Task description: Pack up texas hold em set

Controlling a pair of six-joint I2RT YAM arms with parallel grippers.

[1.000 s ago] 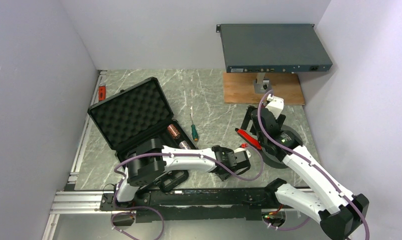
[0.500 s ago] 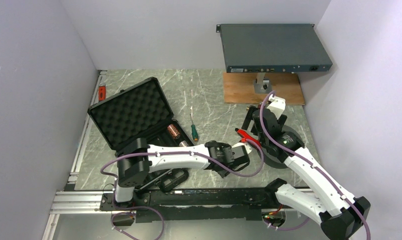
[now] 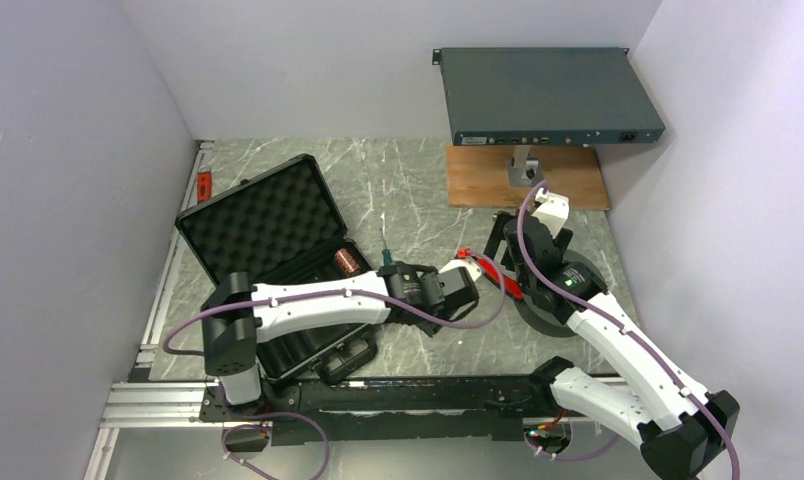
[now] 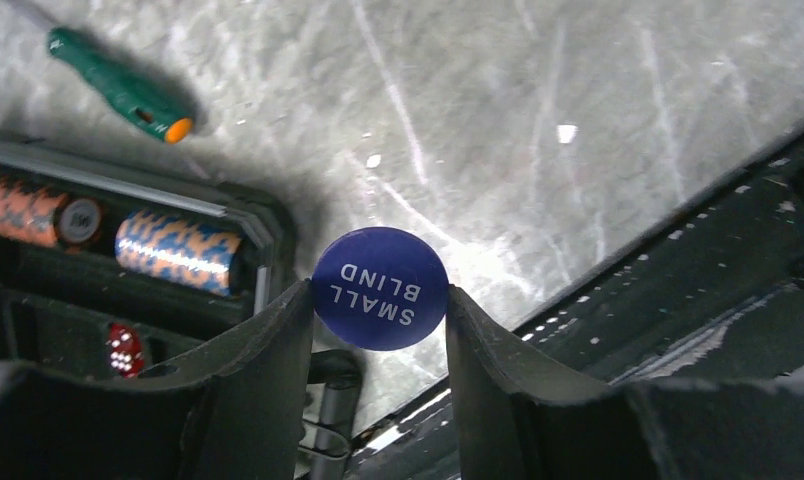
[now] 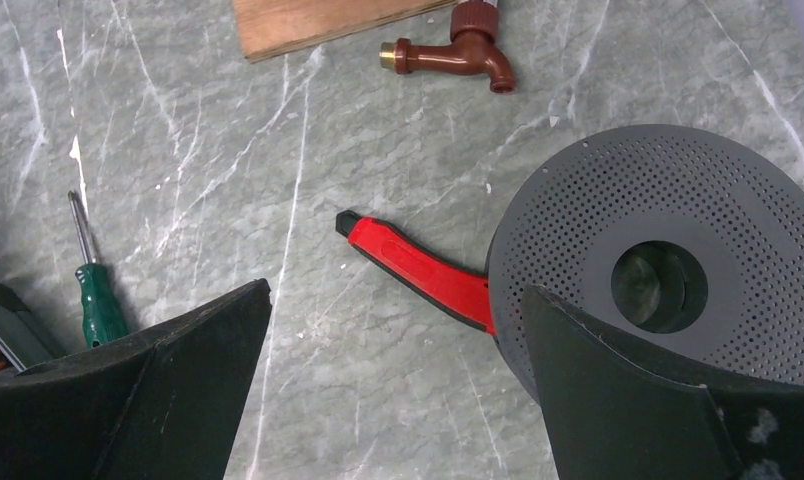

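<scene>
Though the top view hides it, my left wrist camera shows my left tool (image 4: 378, 293) half open, pinching the blue round button (image 4: 380, 286), marked SMALL BLIND, by its edges. It hangs just outside the rim of the black case (image 4: 270, 232), near the chip stacks (image 4: 178, 251) and a red die (image 4: 125, 347) inside. My right tool (image 5: 396, 292) gapes wide and empty over the surface (image 5: 228, 150), between the screwdriver (image 5: 100, 300) and the grey disc (image 5: 678, 190).

In case (image 3: 263, 225): chip stacks (image 4: 178, 252) & dice (image 4: 125, 348); screwdriver (image 4: 113, 85) just R of it.
</scene>
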